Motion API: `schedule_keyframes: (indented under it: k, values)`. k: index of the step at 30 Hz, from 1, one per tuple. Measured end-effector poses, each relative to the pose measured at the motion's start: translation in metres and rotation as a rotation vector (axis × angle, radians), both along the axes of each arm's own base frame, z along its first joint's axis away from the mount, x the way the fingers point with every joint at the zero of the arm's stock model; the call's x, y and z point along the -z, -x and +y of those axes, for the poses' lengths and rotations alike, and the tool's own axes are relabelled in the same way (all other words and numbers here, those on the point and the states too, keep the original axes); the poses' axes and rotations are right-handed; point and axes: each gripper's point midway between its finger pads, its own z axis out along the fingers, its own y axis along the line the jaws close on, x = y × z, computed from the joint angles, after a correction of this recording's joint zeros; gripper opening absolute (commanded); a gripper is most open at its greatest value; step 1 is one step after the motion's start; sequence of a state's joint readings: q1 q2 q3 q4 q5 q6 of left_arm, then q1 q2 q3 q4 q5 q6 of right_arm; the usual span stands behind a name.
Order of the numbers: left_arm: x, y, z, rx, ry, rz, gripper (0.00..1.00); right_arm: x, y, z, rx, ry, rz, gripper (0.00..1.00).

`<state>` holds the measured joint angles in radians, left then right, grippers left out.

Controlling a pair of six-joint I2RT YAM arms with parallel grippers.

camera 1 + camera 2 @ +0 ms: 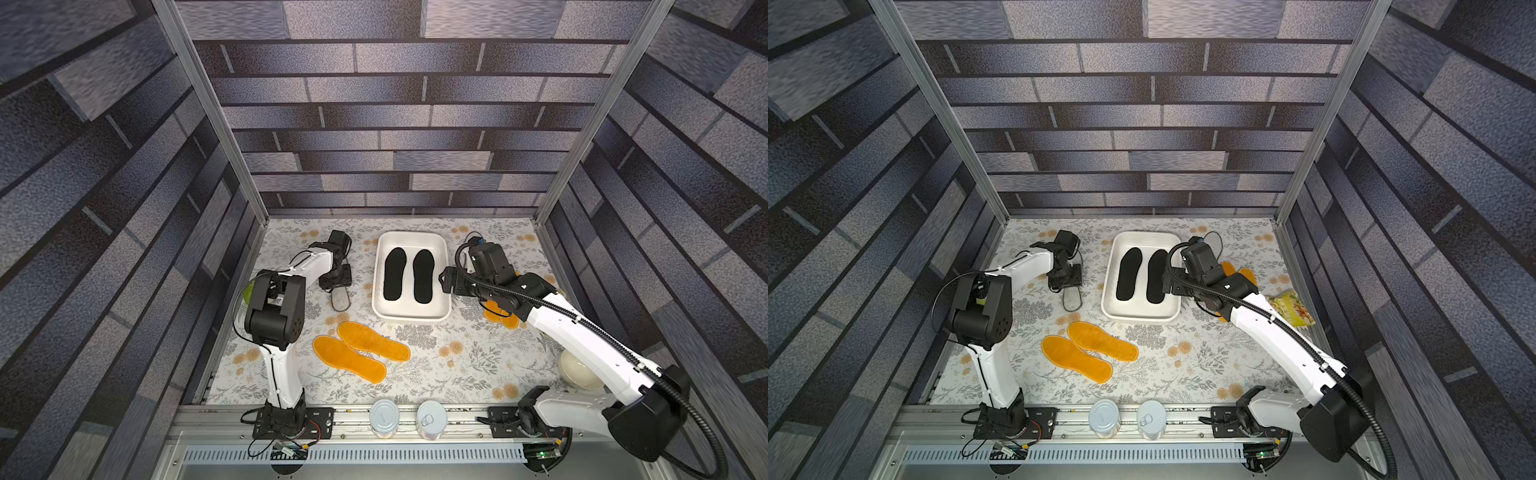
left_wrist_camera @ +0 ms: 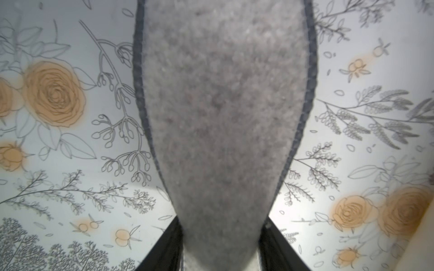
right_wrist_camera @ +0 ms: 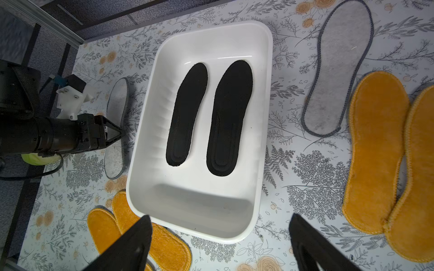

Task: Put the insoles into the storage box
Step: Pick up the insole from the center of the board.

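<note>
Both top views: looking down steeply from high over front rail [image 1: 353, 419], facing back wall [image 1: 395, 124], far off; sharing nearly whole scene, all of table [image 1: 457, 374] and storage box [image 1: 409, 318].

Left wrist camera: sitting very close, looking out between my left fingers [image 2: 166, 253] along grey felt insole [image 2: 223, 117], which is filling middle of picture.

Right wrist camera: hanging higher, looking down past my right fingers [image 3: 131, 246] onto box; sharing box and black insoles [image 3: 231, 117] with top views, grey insole with left wrist view.
</note>
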<state>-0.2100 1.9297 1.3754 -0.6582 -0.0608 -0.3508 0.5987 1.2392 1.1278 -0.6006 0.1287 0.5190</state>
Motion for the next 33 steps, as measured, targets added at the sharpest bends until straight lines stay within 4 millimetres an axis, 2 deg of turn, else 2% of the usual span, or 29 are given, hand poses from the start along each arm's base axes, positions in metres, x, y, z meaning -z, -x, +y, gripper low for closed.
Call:
schedule_keyframes:
  k: [8, 12, 16, 22, 27, 33]
  values:
    - [-0.023, -0.001, -0.002, 0.005, 0.011, -0.05, 0.52, 0.001, 0.0, 0.0, 0.003, -0.002, 0.003, 0.92]
    - [-0.046, -0.001, -0.007, 0.016, 0.022, -0.096, 0.53, 0.003, 0.0, -0.001, 0.006, -0.003, 0.008, 0.92]
    - [-0.079, -0.008, -0.02, 0.044, 0.039, -0.165, 0.53, 0.006, 0.001, -0.002, 0.011, -0.002, 0.015, 0.92]
    - [-0.128, -0.016, -0.047, 0.1, 0.081, -0.27, 0.54, 0.009, 0.002, -0.004, 0.02, -0.007, 0.021, 0.92]
    - [-0.167, -0.017, -0.082, 0.193, 0.134, -0.347, 0.55, 0.008, 0.005, -0.008, 0.033, -0.016, 0.019, 0.93]
    - [-0.191, -0.01, -0.124, 0.314, 0.187, -0.392, 0.56, 0.015, 0.01, -0.014, 0.047, -0.022, 0.023, 0.93]
